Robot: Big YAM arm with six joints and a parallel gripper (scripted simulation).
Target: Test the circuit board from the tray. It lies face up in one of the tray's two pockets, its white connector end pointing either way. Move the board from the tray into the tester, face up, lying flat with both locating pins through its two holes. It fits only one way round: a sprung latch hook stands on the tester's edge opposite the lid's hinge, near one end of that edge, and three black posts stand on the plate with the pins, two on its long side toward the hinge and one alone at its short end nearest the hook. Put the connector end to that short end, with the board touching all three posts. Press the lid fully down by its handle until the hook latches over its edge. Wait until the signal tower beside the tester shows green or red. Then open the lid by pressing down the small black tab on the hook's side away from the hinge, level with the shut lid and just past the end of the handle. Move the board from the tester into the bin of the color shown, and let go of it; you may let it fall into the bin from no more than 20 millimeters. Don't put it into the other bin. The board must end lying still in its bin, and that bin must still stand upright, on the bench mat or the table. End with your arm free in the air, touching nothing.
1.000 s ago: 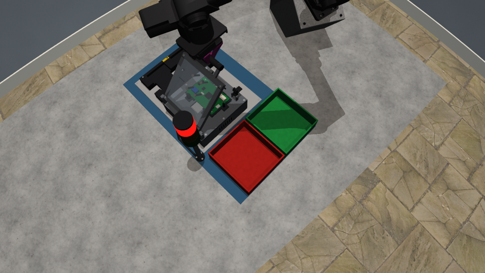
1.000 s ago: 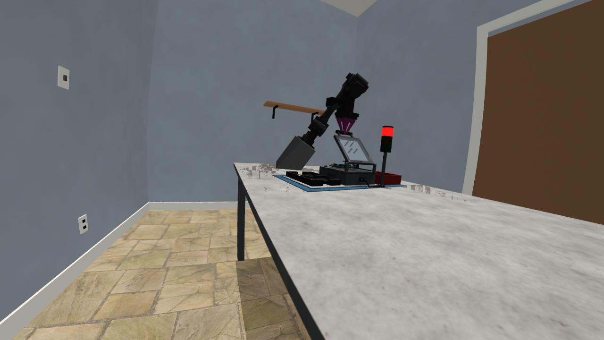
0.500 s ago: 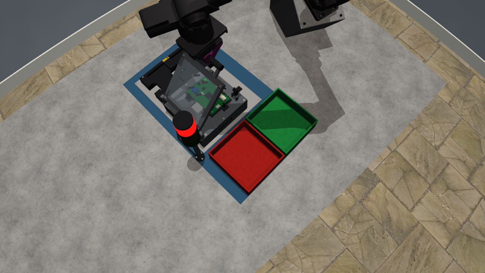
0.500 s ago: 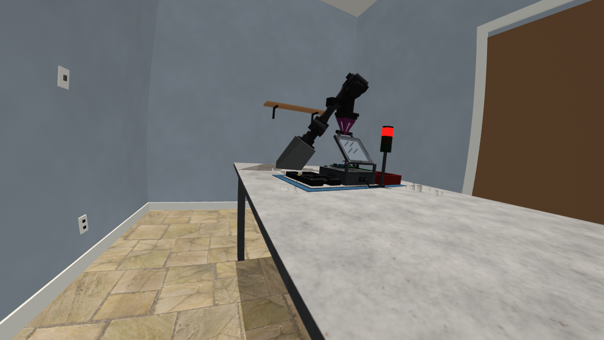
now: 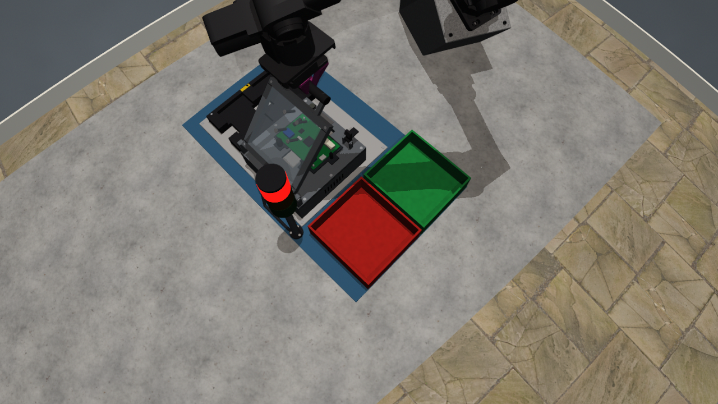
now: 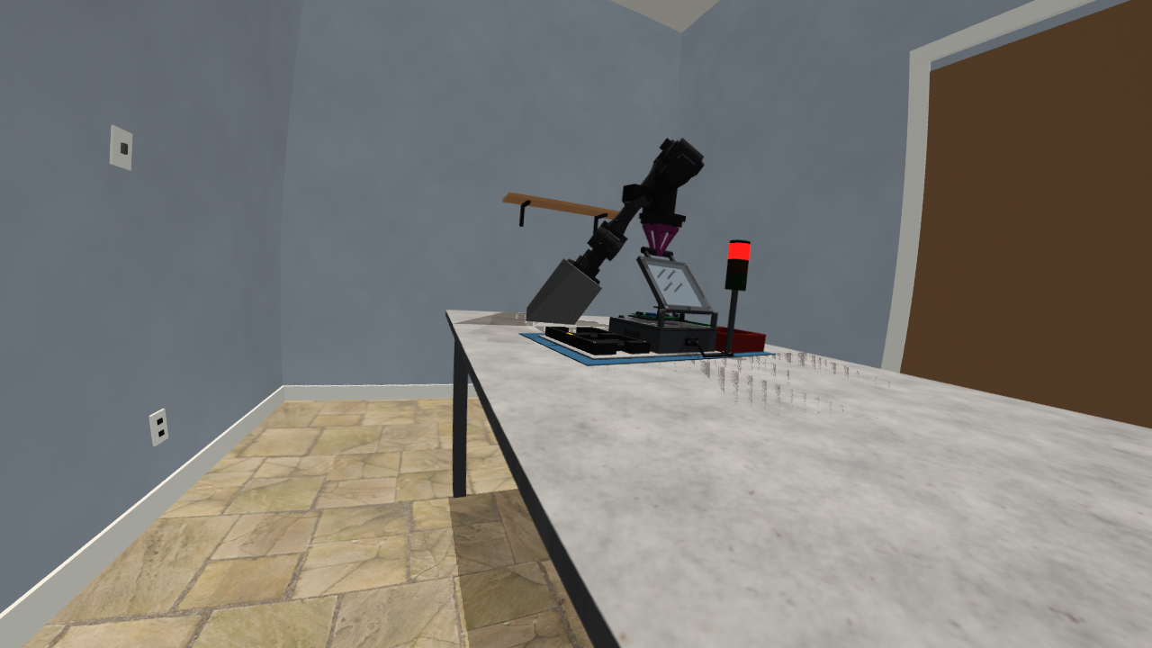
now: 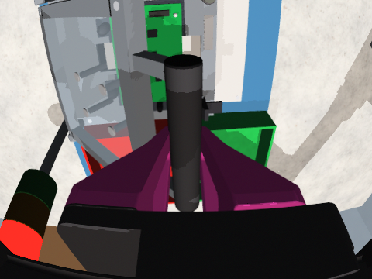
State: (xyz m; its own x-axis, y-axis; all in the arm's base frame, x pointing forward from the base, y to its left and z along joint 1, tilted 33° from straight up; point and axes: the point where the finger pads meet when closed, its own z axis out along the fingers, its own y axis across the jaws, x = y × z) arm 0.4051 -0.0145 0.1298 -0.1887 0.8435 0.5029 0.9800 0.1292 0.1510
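Note:
My gripper is shut on the black handle of the tester's clear lid. The lid stands raised at a steep angle above the tester. The green circuit board lies flat on the tester's plate, its white connector end toward the latch hook. The signal tower beside the tester shows red.
A red bin and a green bin stand side by side, both empty, next to the tester on the blue mat. The black tray lies behind the tester, under my arm.

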